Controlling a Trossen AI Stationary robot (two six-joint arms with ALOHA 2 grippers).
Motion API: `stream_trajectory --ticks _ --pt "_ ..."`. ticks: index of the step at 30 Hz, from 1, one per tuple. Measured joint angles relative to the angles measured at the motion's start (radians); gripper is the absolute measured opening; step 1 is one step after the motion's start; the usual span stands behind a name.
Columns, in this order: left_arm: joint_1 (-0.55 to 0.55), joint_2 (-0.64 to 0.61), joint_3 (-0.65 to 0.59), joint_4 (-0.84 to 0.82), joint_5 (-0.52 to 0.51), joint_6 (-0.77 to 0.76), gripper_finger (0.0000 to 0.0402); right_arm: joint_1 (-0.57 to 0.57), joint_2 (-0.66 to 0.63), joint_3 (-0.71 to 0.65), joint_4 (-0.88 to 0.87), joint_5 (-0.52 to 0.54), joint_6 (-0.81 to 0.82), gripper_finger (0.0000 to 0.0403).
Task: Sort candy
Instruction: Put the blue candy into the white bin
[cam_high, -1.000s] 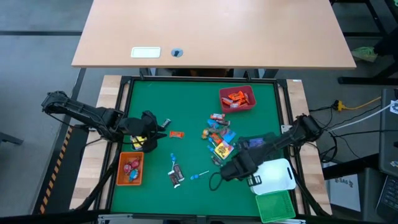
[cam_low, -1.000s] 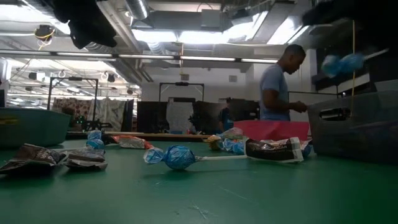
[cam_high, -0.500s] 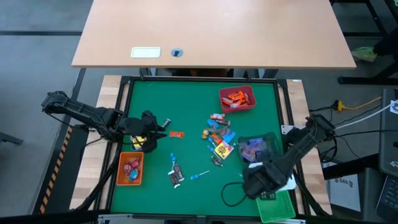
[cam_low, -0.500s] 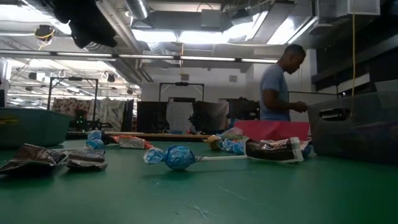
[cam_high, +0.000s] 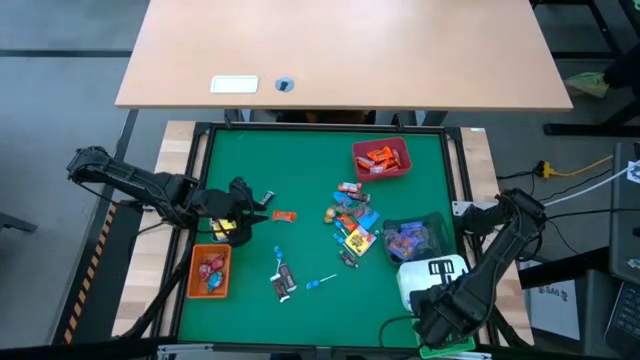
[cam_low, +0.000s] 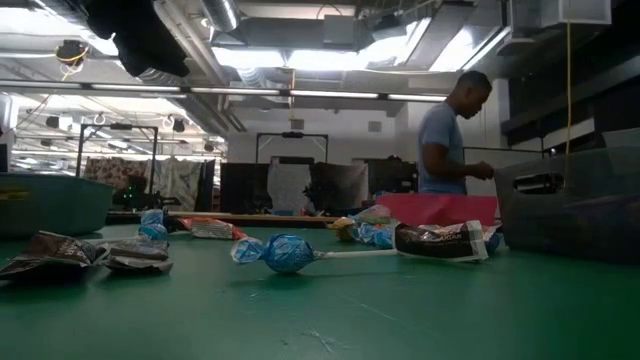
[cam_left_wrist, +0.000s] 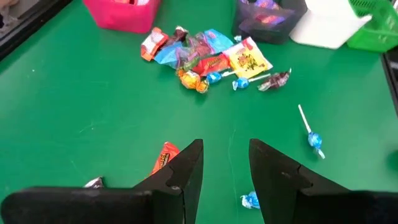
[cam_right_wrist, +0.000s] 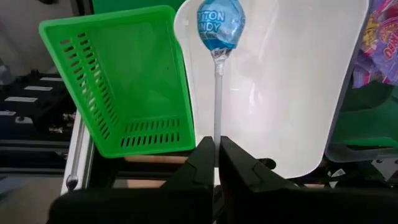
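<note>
The right gripper (cam_right_wrist: 217, 155), fingers clamped on its white stick, holds a blue-wrapped lollipop (cam_right_wrist: 219, 25) pointing straight out head-first above the white bin (cam_right_wrist: 292, 93); the left gripper (cam_left_wrist: 225, 163) hangs open, fingers apart.

Overhead view straight down, table-level view across, wrist views forward, all sharing green mat (cam_high: 300, 180)

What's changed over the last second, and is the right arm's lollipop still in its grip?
The right gripper has swung from the green mat's middle toward the table's near right corner, now over the white plastic bin beside the green slotted basket, still shut on the blue-wrapped lollipop by its stick. The left gripper, open over the mat, and the loose candy pile stayed put.
</note>
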Motion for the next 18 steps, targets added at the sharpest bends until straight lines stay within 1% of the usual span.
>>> stream_trajectory --ticks 7,11,14,18 --pt "-0.032 0.093 -0.001 0.045 0.005 0.006 0.0118 -0.004 0.0 0.0 0.0 0.002 -0.001 0.001" --pt "-0.051 0.153 -0.001 0.089 0.029 0.057 0.0118 -0.004 0.0 0.0 0.0 0.001 0.019 0.0014" --pt "-0.06 0.185 -0.001 0.12 0.094 0.104 0.0118 -0.004 0.0 0.0 0.0 0.002 0.04 0.0037" --pt "-0.081 0.224 -0.001 0.168 0.198 0.202 0.0118 -0.004 0.0 0.0 0.0 0.009 0.049 0.0094"
